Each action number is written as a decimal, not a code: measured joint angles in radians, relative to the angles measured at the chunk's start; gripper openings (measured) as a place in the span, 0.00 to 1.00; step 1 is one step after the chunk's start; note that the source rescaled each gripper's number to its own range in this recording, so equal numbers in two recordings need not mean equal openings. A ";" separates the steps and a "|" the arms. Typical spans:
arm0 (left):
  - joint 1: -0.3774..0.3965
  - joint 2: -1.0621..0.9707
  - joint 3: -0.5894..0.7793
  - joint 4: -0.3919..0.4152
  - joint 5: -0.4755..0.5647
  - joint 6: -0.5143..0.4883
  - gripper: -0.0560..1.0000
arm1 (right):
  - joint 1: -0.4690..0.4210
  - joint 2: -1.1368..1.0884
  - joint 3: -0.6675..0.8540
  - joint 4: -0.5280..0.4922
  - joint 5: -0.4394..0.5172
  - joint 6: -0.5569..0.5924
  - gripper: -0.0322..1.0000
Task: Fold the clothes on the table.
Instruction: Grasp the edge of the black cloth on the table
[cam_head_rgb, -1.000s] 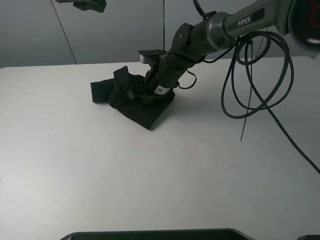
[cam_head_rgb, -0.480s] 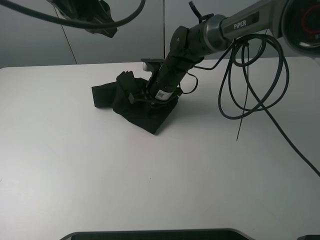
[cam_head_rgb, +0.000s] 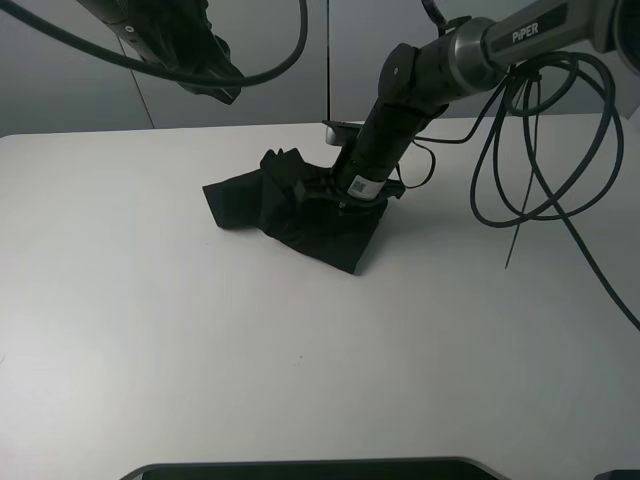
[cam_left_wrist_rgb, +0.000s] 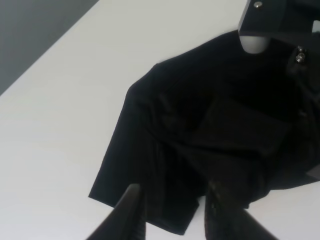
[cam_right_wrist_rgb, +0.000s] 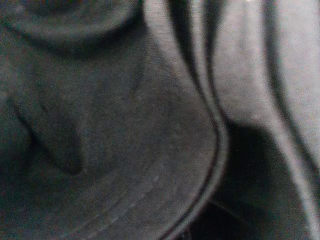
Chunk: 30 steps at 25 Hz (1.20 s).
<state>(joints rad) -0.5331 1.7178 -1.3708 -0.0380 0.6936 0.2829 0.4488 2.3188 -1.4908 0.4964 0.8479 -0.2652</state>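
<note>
The clothes (cam_head_rgb: 290, 205) lay bunched on the table (cam_head_rgb: 300, 380) around the right gripper (cam_head_rgb: 338, 192), which pinched the cloth; the left gripper (cam_left_wrist_rgb: 174, 189) hung above. Its fingers (cam_left_wrist_rgb: 131, 210) stood spread.

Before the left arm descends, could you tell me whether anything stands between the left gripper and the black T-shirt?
Nothing visible does. The left gripper hangs open in clear air above the T-shirt, which lies crumpled on the table. The right gripper is shut in the cloth on the heap's far side, away from that path.
</note>
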 joint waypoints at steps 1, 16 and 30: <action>0.000 0.016 0.000 -0.027 -0.002 0.019 0.46 | -0.009 -0.001 0.007 0.017 0.000 -0.019 0.03; 0.000 0.232 0.000 -0.552 -0.124 0.324 0.33 | -0.037 -0.006 0.047 0.149 -0.004 -0.208 0.03; 0.000 0.371 0.000 -0.816 -0.224 0.521 0.27 | -0.041 -0.004 0.047 0.157 0.000 -0.240 0.03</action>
<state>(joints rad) -0.5331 2.0893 -1.3708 -0.8539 0.4698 0.8039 0.4076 2.3145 -1.4437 0.6530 0.8478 -0.5055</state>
